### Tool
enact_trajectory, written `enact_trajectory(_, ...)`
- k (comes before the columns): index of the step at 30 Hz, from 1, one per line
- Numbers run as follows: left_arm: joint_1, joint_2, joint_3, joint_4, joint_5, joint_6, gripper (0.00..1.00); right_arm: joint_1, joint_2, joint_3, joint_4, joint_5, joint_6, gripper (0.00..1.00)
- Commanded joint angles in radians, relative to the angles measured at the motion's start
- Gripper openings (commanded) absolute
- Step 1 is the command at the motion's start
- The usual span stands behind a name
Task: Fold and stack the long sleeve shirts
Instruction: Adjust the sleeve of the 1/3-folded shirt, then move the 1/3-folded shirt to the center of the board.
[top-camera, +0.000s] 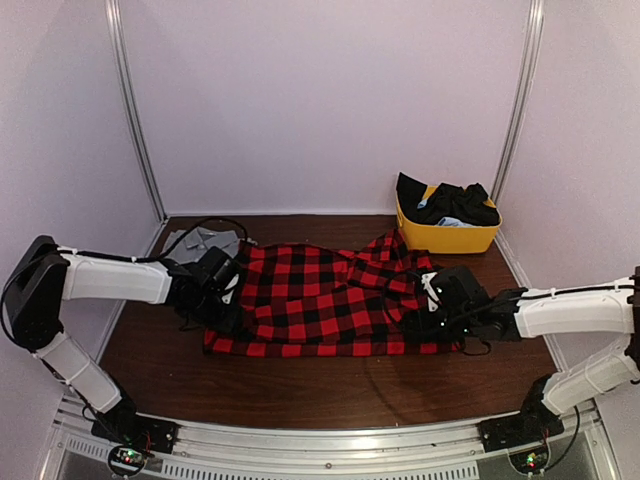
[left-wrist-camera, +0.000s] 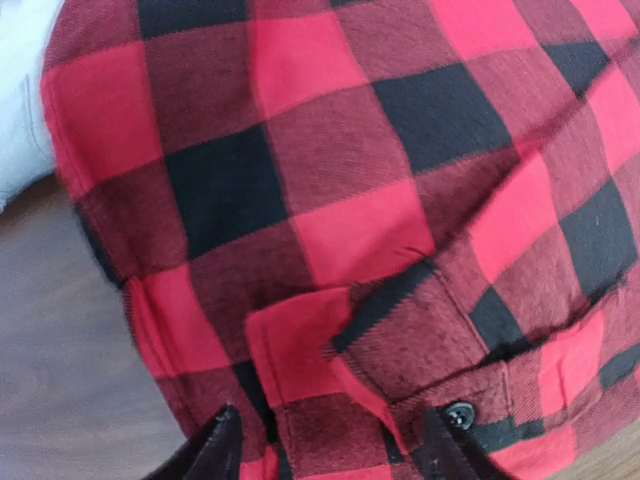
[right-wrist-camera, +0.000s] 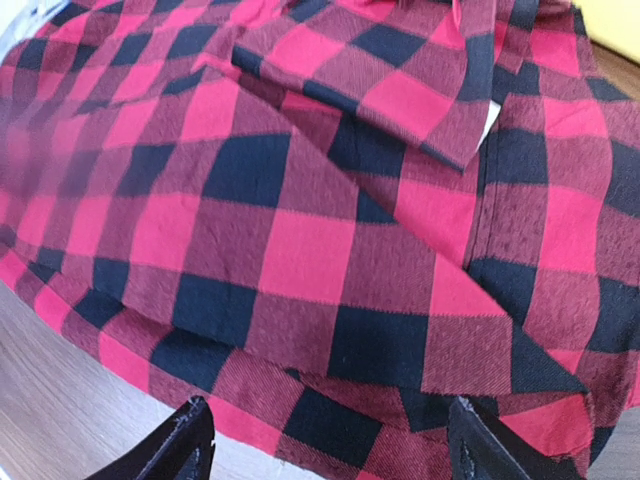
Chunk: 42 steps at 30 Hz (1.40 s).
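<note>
Red-and-black buffalo-check flannel shirt (top-camera: 320, 300) lies spread between both grippers. Left gripper (left-wrist-camera: 330, 455) fingers parted, buttoned hem just ahead; right gripper (right-wrist-camera: 325, 450) likewise unclenched over layered hem. Cloth contact unclear.

Risk: pinch takes top layer only, fold skews. Plain grey collared shirt (top-camera: 200, 240) just behind left gripper could snag.

Room: bare dark wood table (top-camera: 300, 385) nearside; yellow plastic bin (top-camera: 445, 238) beyond right gripper.

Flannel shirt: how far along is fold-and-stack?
Done: little; flannel shirt lies spread out, some layers overlapping, nothing stacked. In hand: left gripper and right gripper, both open, at its two ends. Left: fold it, stack it with the folded grey shirt at back left.
</note>
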<state>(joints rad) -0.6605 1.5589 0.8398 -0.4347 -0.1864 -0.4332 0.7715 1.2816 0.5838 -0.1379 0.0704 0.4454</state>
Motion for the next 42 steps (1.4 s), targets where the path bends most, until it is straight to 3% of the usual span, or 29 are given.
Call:
enact_trajectory(1, 0.006, -0.064, 0.035, 0.016, -0.044, 0.005, 0.73, -0.006, -0.014, 0.050, -0.019, 0.058, 0.015, 0.81)
enact_trajectory(4, 0.004, -0.108, 0.024, 0.068, -0.001, 0.011, 0.75, -0.007, 0.025, 0.066, -0.002, 0.060, 0.013, 0.81)
enact_trajectory(10, 0.004, -0.164, -0.047, 0.269, 0.228, 0.013, 0.76, -0.037, 0.129, 0.117, 0.006, 0.069, 0.036, 0.81)
enact_trajectory(21, 0.003, -0.033, -0.127, 0.444, 0.391, -0.024, 0.75, -0.080, 0.256, 0.090, 0.042, 0.008, 0.059, 0.81)
enact_trajectory(31, -0.071, -0.022, -0.244, 0.453, 0.306, -0.099, 0.74, -0.077, 0.217, -0.043, 0.019, -0.037, 0.156, 0.78)
enact_trajectory(42, -0.272, -0.080, -0.298, 0.305, 0.077, -0.273, 0.73, 0.002, 0.038, -0.177, -0.053, -0.019, 0.278, 0.78)
